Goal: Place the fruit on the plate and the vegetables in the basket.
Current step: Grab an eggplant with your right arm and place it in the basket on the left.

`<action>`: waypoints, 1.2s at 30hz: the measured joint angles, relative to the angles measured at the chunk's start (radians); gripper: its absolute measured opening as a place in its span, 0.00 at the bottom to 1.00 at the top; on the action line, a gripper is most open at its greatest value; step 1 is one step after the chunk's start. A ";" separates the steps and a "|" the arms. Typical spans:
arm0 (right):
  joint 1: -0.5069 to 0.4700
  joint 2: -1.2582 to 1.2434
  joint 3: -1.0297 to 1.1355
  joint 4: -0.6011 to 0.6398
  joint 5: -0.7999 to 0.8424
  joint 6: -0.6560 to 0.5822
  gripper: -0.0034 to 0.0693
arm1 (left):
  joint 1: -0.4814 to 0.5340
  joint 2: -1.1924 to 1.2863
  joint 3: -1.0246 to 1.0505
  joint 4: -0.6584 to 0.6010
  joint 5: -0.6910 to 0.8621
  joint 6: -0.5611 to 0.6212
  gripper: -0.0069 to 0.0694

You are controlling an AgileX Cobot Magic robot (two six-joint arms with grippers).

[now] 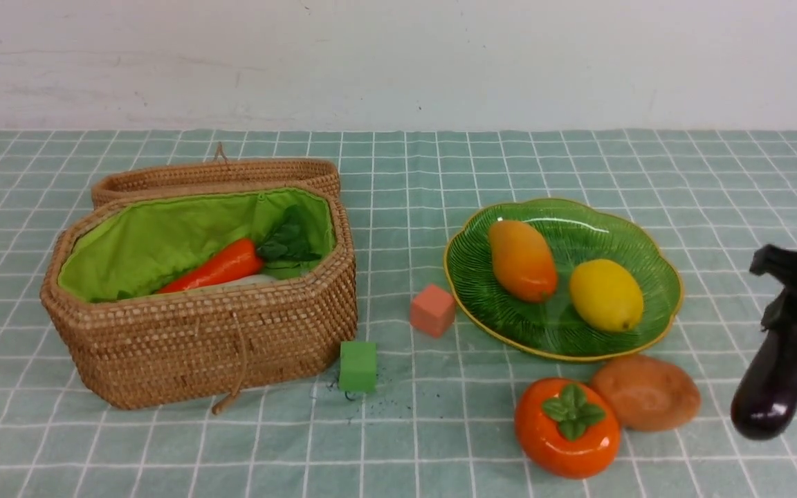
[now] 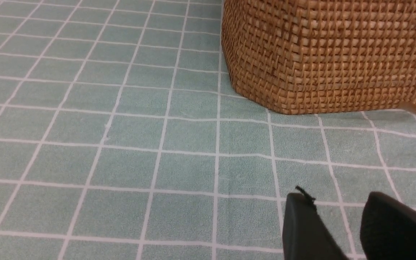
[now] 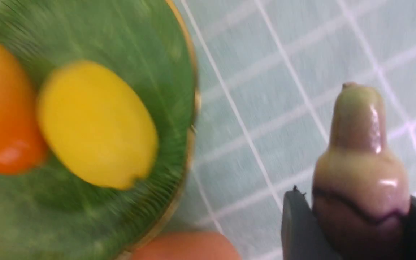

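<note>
Basket point(image 1: 198, 332) sits on the robot's L side. Its lid point(image 1: 215, 176) is folded back behind it, and carrot point(image 1: 218, 266) + a sliver of white radish point(image 1: 246, 280) are already inside on the green lining. Plate point(image 1: 564, 349) is on the R half, well apart from basket, w/ mango point(image 1: 521, 259) and lemon point(image 1: 606, 295) on it.

Eggplant point(image 1: 775, 387) hangs stalk-up at far R edge, right gripper point(image 1: 796, 311) clamped on its top. Wrist view shows the fingers point(image 3: 298, 231) pinching at the cap line, so the heavy body is below the grip. Can't tell if its tip clears the cloth point(image 1: 398, 443).

Main risk, imo: it's a long carry across the table to the basket w/ a small bite on a glossy skin. Any swing or quick stop could let it slide out and drop short.

Second risk is height. Persimmon point(image 1: 568, 429) and potato point(image 1: 646, 392) sit together just in front of the plate, right beside the hanging eggplant. A low sideways move would knock them or clip the plate rim and set the lemon rolling.

At the far end the basket wall is tall. If the tip doesn't clear it, the basket gets shoved.

Left gripper point(image 2: 338, 220) is low near a basket corner, fingers apart and empty. Poss. crowding if the R arm reaches that side.

Pink cube point(image 1: 432, 310) and green cube point(image 1: 358, 366) lie btw plate and basket. They only matter if the carry sags.
</note>
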 joint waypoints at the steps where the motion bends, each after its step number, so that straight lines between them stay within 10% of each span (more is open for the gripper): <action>1: 0.000 -0.020 -0.012 0.000 -0.005 -0.003 0.43 | 0.000 0.000 0.000 0.000 0.000 0.000 0.40; 21: 0.544 0.299 -0.712 0.244 -0.032 -0.284 0.43 | 0.000 0.000 0.000 0.000 0.000 0.000 0.40; 36: 0.804 0.733 -0.992 0.256 -0.469 -0.400 0.43 | 0.000 0.000 0.000 0.000 0.000 0.000 0.40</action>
